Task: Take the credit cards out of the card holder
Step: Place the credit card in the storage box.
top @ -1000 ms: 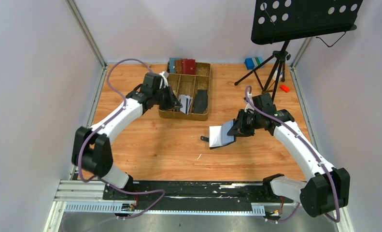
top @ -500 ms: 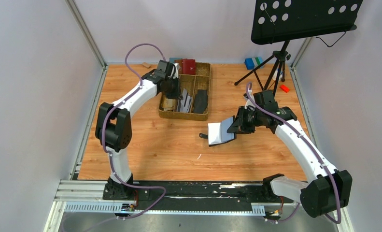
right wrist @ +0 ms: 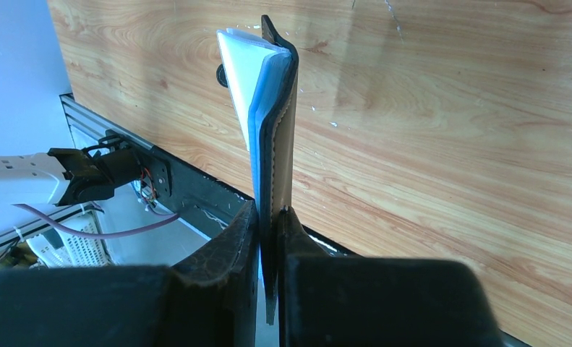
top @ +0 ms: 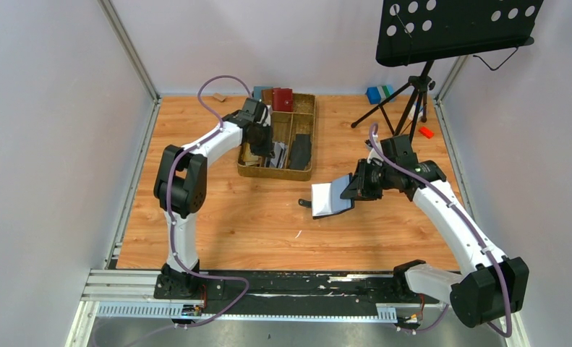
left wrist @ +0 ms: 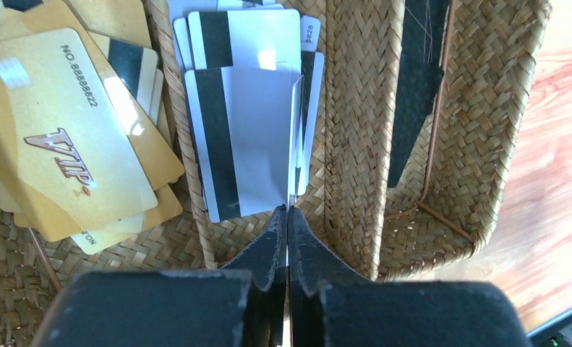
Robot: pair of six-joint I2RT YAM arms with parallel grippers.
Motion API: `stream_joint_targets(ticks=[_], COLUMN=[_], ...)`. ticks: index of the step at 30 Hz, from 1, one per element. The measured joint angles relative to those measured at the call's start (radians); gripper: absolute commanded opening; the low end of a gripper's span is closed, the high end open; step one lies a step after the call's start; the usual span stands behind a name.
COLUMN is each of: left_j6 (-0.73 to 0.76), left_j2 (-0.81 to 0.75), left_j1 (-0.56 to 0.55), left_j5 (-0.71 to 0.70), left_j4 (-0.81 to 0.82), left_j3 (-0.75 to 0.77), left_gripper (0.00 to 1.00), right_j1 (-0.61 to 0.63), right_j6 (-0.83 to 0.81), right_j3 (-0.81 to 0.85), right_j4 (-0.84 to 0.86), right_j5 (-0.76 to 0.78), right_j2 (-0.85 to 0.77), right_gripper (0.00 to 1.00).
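In the top view, my right gripper [top: 351, 189] is shut on the black card holder [top: 331, 200] and holds it off the table with its pale sleeve pages fanned out. The right wrist view shows the holder [right wrist: 275, 123] edge-on, clamped between the fingers [right wrist: 268, 213]. My left gripper [top: 263, 141] is over the wicker basket [top: 275, 173]. In the left wrist view it [left wrist: 288, 210] is shut on a thin whitish credit card [left wrist: 295, 144] seen edge-on. That card hangs over several whitish cards with black stripes [left wrist: 246, 144] lying in a basket compartment.
Gold VIP cards [left wrist: 73, 144] fill the compartment to the left. A long black flat piece [left wrist: 420, 87] lies in the right compartment. Red and brown wallets [top: 277, 97] stand at the basket's back. A music stand tripod [top: 413, 101] and small blue [top: 377, 94] and red [top: 425, 132] items sit at the back right.
My left arm has come down lower over the basket's middle compartment. The right arm and the card holder have stayed nearly still.
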Motion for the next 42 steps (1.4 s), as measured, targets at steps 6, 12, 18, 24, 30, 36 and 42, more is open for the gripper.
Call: stream_joint_targets(ticks=[6, 12, 18, 24, 30, 36, 42], left_j6=[-0.001, 0.018, 0.024, -0.076, -0.261, -0.5, -0.587], left_j2=[0.0, -0.01, -0.14, -0.495, -0.734, -0.875, -0.955], left_j1=[0.0, 0.0, 0.0, -0.022, -0.161, -0.187, -0.198], left_j5=[-0.05, -0.092, -0.076, 0.085, 0.219, 0.282, 0.274], left_j4=[0.023, -0.005, -0.058, 0.042, 0.238, 0.45, 0.512], left_j3=[-0.002, -0.002, -0.029, -0.291, -0.577, -0.879, -0.913], left_gripper=[0.31, 0.49, 0.71, 0.96, 1.0, 1.0, 1.0], right_j1=[0.0, 0.0, 0.0, -0.005, -0.005, 0.004, 0.035], right_j6=[-0.003, -0.008, -0.007, 0.05, 0.17, 0.242, 0.273], right_j3=[0.0, 0.0, 0.0, -0.028, -0.121, -0.158, -0.158], right_j4=[-0.005, -0.004, 0.008, 0.157, 0.349, 0.462, 0.522], right_j5=[-0.001, -0.003, -0.04, -0.188, -0.319, -0.407, -0.45], right_j2=[-0.01, -0.006, 0.017, 0.022, 0.018, 0.013, -0.002], right_gripper=[0.0, 0.0, 0.0, 0.0, 0.0, 0.0, 0.0])
